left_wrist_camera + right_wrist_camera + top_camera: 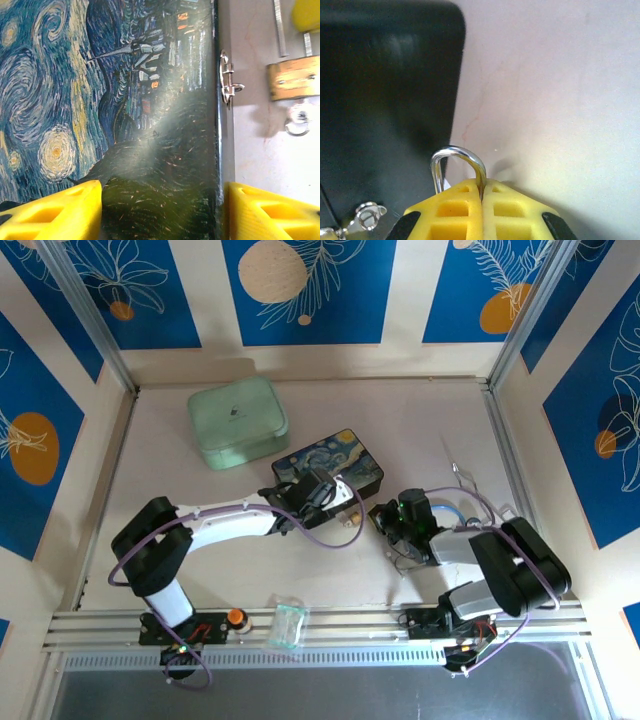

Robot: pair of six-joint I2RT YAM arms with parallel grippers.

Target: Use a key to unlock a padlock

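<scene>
Right jaws tight on padlock [462, 150] shackle; left jaws wide over box [150, 150].

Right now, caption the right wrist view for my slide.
Right gripper pinching the padlock by its silver loop, beside a dark box.

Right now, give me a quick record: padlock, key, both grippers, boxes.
padlock: brass body beside the painted box, not through its clasp
right gripper: shut on the padlock's silver loop
left gripper: open over the painted box lid, holding nothing
key: small metal ring at the padlock's base, probably it; not certain
green box: farther back on the table, apart from both arms
</scene>
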